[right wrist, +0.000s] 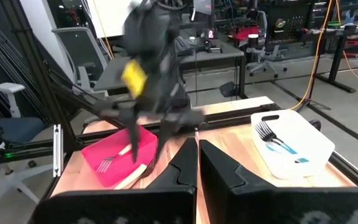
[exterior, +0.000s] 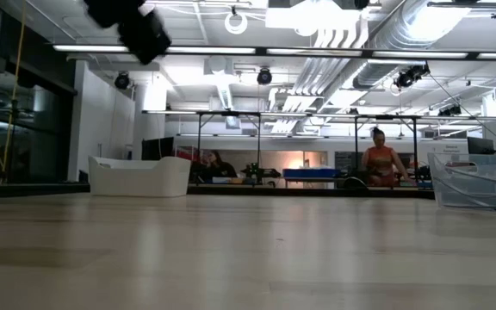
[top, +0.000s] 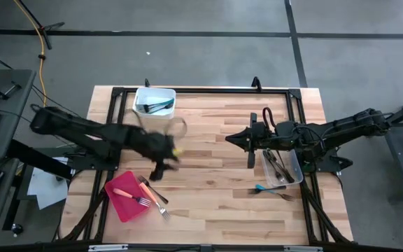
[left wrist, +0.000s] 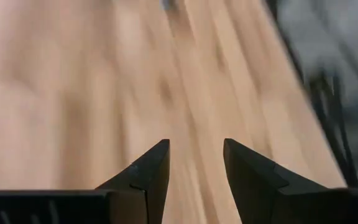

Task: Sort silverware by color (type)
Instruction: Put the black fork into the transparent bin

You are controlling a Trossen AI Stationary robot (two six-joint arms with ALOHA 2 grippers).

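Beside the red tray (top: 123,194), just off its far corner, my left end effector (top: 161,168) hangs over bare worktop (top: 215,140) with its fingers (left wrist: 151,168) apart and nothing between them. Left wrist view is smeared, so I judge the arm is mid-move; only wood grain shows ahead.

Silverware relative to the red tray: one orange fork (top: 133,198) lies on it, a few grey and wood-toned utensils (top: 156,198) lie against its right edge, partly on the worktop. Teal pieces sit in the white tub (top: 154,101) up beyond the tray. Dark metal ones are in the clear tub (top: 282,166) far across from the tray, with a teal-handled fork (top: 271,190) loose on the wood just beside that tub.

My right end effector (top: 231,139) waits between tray and clear tub, fingers together, empty.

Likely next step: pick a loose piece at the tray's edge. To do it well:
- settle before descending, the view is too blurred to aim
- turn the wrist so the fingers straddle one handle crosswise
- take the outermost utensil, not the stacked one
- grip mid-handle, lift straight, avoid nudging the tray
- thin flat metal: come right down to the wood or it slips.
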